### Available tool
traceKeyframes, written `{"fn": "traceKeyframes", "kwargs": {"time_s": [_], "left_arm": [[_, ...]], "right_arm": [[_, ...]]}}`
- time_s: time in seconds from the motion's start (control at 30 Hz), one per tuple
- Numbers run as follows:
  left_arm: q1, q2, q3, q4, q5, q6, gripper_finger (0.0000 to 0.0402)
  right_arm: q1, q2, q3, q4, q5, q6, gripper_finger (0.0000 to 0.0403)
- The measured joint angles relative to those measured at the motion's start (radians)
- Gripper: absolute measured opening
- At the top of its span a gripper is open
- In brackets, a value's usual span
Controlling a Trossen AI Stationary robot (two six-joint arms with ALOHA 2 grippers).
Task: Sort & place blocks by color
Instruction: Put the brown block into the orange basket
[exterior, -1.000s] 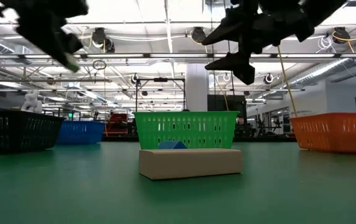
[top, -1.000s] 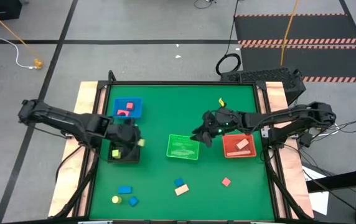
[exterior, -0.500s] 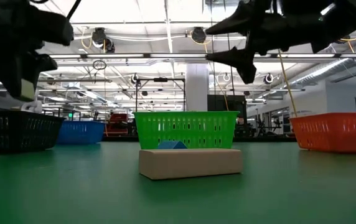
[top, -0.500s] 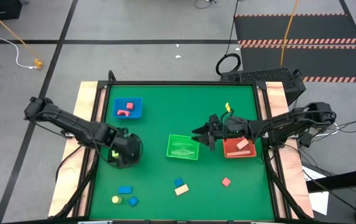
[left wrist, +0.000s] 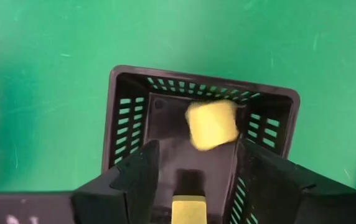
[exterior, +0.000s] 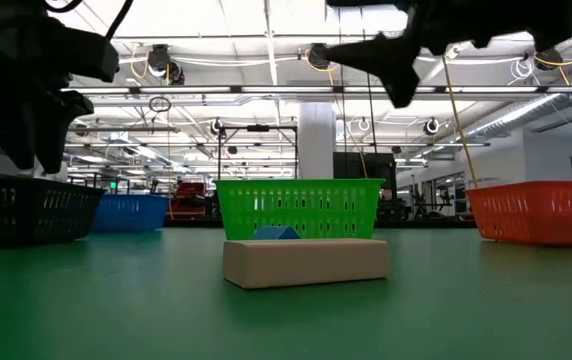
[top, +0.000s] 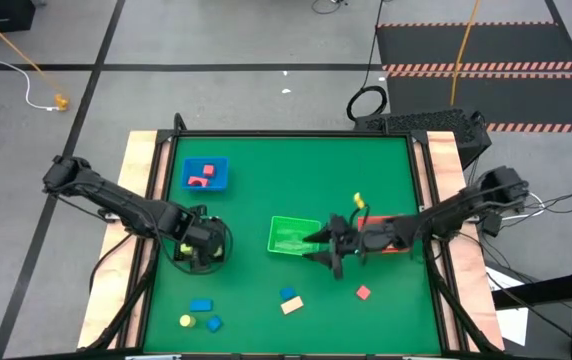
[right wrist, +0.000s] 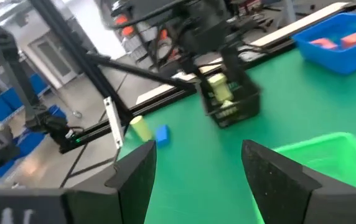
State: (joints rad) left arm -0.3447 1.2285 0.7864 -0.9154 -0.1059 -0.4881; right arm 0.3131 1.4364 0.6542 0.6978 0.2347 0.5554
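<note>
My left gripper (left wrist: 196, 149) hangs open over the black bin (top: 206, 262). A yellow block (left wrist: 212, 124), blurred, shows apart from the fingers inside that bin, and another yellow block (left wrist: 189, 208) lies below them. My right gripper (top: 328, 250) is open and holds nothing. It is above the table between the green bin (top: 288, 236) and the red bin (top: 394, 236), which its arm largely covers. Loose on the table by the near edge lie a blue block (top: 201, 305), a yellow cylinder (top: 185, 321), another blue block (top: 214, 323), a blue block (top: 288, 294) beside a tan block (top: 293, 305), and a pink block (top: 363, 293).
The blue bin (top: 206, 174) at the far left holds red and pink blocks. In the low view the tan block (exterior: 305, 262) stands in front of the green bin (exterior: 299, 207). Open green table lies between the bins and the loose blocks.
My left gripper moved toward the near-left from beside the black bin to right over it. The yellow block that was at its fingertips now shows inside the bin. My right gripper swung from the red bin's far-left corner toward the near edge, past the green bin's right side.
</note>
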Motion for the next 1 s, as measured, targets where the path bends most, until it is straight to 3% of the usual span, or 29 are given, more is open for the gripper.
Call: {"fn": "traceKeyframes", "kwargs": {"time_s": [0.23, 0.33, 0.57, 0.77, 1.0], "left_arm": [[0.001, -0.001, 0.000, 0.017, -0.005, 0.000, 0.0215], [0.001, -0.001, 0.000, 0.060, -0.052, 0.001, 0.0214], [0.001, -0.001, 0.000, 0.203, -0.160, 0.065, 0.0213], [0.001, -0.001, 0.000, 0.308, -0.166, 0.104, 0.0213], [-0.021, -0.001, 0.000, 0.359, -0.167, 0.117, 0.0214]], "right_arm": [[0.045, 0.182, 0.190, -0.228, -0.026, -0.045, 0.0226], [0.057, 0.239, 0.228, -0.315, -0.026, -0.045, 0.0226], [0.107, 0.412, 0.302, -0.322, -0.158, -0.081, 0.0226], [0.154, 0.497, 0.337, -0.302, -0.148, -0.231, 0.0226], [0.200, 0.532, 0.341, -0.191, -0.097, -0.261, 0.0226]]}}
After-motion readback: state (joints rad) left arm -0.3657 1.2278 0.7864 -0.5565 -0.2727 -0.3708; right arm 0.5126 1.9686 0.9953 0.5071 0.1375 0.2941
